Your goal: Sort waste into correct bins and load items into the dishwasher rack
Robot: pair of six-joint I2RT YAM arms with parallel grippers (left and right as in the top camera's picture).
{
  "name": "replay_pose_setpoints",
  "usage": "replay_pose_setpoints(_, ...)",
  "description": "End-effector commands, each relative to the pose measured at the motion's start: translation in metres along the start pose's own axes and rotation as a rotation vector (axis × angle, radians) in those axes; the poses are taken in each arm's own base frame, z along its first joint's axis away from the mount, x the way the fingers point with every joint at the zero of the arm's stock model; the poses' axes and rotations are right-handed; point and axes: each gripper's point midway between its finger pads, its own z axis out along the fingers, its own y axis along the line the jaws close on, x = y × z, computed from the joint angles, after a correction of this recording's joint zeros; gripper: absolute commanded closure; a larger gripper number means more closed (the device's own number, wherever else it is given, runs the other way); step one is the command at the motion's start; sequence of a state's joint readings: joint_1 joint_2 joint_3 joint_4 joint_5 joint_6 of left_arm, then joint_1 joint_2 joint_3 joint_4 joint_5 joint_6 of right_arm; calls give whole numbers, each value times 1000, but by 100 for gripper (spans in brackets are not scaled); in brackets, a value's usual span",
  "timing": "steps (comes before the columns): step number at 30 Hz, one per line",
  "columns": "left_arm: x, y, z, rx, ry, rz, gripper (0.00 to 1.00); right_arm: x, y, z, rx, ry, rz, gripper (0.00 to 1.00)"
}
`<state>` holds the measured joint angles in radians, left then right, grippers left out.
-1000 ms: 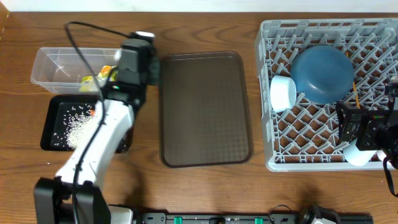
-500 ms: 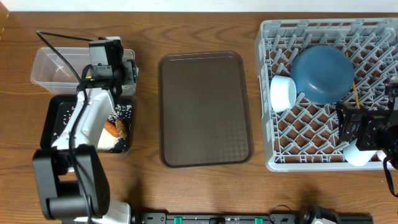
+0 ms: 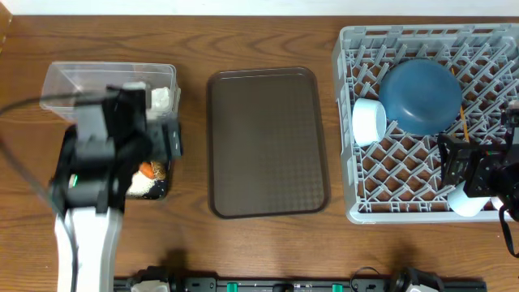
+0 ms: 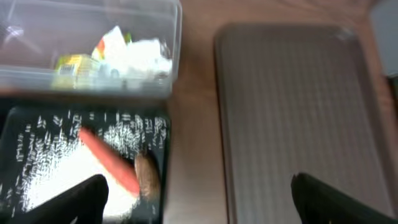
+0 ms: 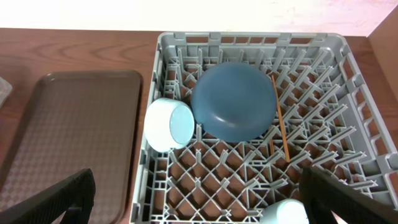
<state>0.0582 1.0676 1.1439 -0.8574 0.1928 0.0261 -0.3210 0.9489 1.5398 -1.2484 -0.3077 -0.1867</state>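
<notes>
My left gripper (image 4: 199, 206) is open and empty, held high over the black tray (image 4: 12, 134). That tray holds loose white rice (image 4: 50, 177), an orange carrot (image 4: 109, 158) and a brown lump (image 4: 147, 175). Behind it, the clear tub (image 4: 177, 37) contains the crumpled yellow-green and white wrapper (image 4: 121, 55). From overhead the left gripper (image 3: 134, 122) covers part of both bins. My right gripper (image 5: 199, 205) hangs open over the grey rack (image 5: 367, 93). In the rack lie the upturned dark blue bowl (image 5: 235, 99), a light blue cup (image 5: 169, 124) on its side, a chopstick (image 5: 280, 127) and a small white vessel (image 5: 283, 213).
The dark brown serving tray (image 3: 268, 142) lies bare between the bins and the rack (image 3: 361, 45). My left arm's white link (image 3: 85, 235) runs to the front edge. The right arm (image 3: 486, 170) sits over the rack's front right corner.
The left gripper has opened and left the wrapper in the clear tub, then drawn back toward the front over the black tray. The right arm has not moved.
</notes>
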Motion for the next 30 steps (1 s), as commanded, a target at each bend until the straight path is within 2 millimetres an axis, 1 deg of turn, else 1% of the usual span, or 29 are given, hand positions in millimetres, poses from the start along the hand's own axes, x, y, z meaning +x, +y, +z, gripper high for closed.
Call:
replay_pose_setpoints(1,12,-8,-34,23,-27,-2,5,0,5,-1,-21,-2,6,1)
replay_pose_setpoints(4,22,-9,-53,18,-53,3,2,0,5,-1,-21,-2,7,1)
replay_pose_setpoints(9,24,-11,-68,20,-100,9,2,0,5,-1,-21,-1,7,1)
replay_pose_setpoints(30,24,-11,-68,20,-100,9,2,0,6,-1,-23,0,6,1)
